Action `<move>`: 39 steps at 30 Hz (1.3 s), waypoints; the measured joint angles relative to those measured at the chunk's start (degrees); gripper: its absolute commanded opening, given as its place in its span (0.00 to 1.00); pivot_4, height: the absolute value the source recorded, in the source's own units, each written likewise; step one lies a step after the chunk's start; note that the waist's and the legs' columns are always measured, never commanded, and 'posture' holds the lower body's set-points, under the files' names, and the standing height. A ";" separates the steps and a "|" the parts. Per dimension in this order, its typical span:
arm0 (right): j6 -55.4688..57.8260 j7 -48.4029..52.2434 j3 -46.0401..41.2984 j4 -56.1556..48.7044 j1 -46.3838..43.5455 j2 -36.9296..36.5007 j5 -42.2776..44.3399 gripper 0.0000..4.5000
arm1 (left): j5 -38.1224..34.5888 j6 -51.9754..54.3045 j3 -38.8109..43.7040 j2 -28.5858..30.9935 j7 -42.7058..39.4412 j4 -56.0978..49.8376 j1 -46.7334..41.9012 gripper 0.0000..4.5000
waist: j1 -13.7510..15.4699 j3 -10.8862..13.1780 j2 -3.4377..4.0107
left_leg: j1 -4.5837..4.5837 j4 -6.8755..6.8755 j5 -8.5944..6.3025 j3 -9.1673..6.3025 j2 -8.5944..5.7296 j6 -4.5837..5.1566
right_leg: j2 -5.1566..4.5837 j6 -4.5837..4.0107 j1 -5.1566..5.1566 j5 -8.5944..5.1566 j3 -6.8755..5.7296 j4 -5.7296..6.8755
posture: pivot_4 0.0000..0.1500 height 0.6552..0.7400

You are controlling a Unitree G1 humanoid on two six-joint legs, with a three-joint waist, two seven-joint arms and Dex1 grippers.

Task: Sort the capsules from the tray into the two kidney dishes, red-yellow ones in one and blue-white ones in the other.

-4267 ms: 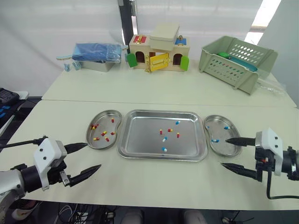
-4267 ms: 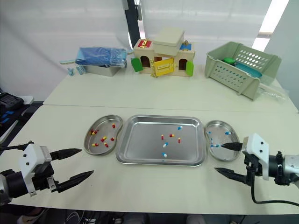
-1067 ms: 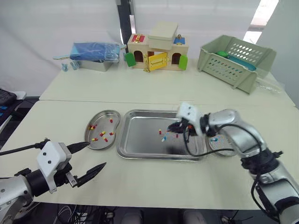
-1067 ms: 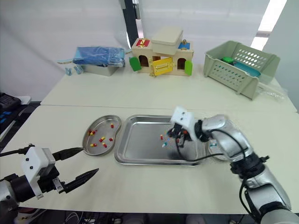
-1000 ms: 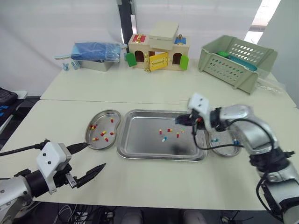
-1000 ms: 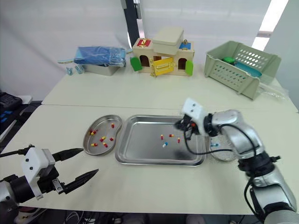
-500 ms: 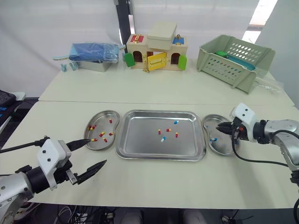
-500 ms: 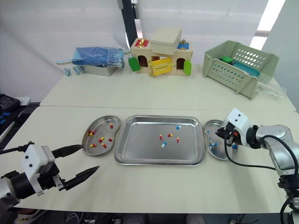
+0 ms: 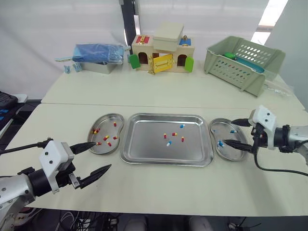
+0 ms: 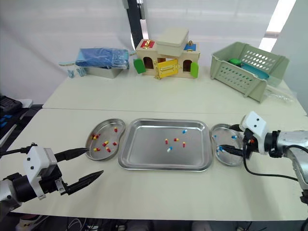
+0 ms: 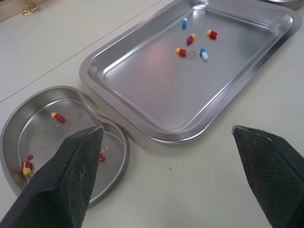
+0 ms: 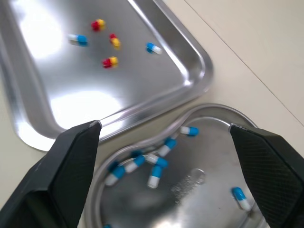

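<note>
Left eye view has the left claw (image 9: 105, 155) low at the near left of the tabletop (image 9: 159, 185). Its two black fingers are spread wide and grip nothing. The upper fingertip reaches the near rim of the left kidney dish (image 9: 108, 117), and the lower one hangs over bare tabletop. That dish holds about six red-yellow capsules (image 9: 106, 138), scattered across its floor.

Just beside it, in the middle, lies the rectangular steel tray (image 9: 144, 151). Five capsules lie in it, loosely clustered right of its centre: three red-yellow ones and two blue-white capsules (image 9: 168, 143). One blue-white capsule is near the far rim and the other is nearest the front.

Just beside the tray's right edge sits the right kidney dish (image 9: 227, 154). Several blue-white capsules lie in it, most of them bunched toward the tray side. The right claw (image 9: 228, 132) hovers over this dish, fingers parted and empty, the tips pointing toward the tray.

Along the back of the tabletop stand a blue bag (image 9: 98, 52) in a metal box (image 9: 98, 67), a wooden toy house (image 9: 161, 53) and a green basket (image 9: 240, 60).
</note>
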 measured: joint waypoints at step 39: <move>1.71 -2.36 18.40 -5.07 -11.68 7.00 -1.03 0.99 | 0.01 0.94 1.36 -2.34 2.27 -3.24 4.21 1.00 | -0.51 0.00 -0.05 | 0.06 0.01 0.01 -0.03 0.01 -0.02 | 0.01 0.00 0.08 0.00 -0.02 0.00 | 1.00 1.00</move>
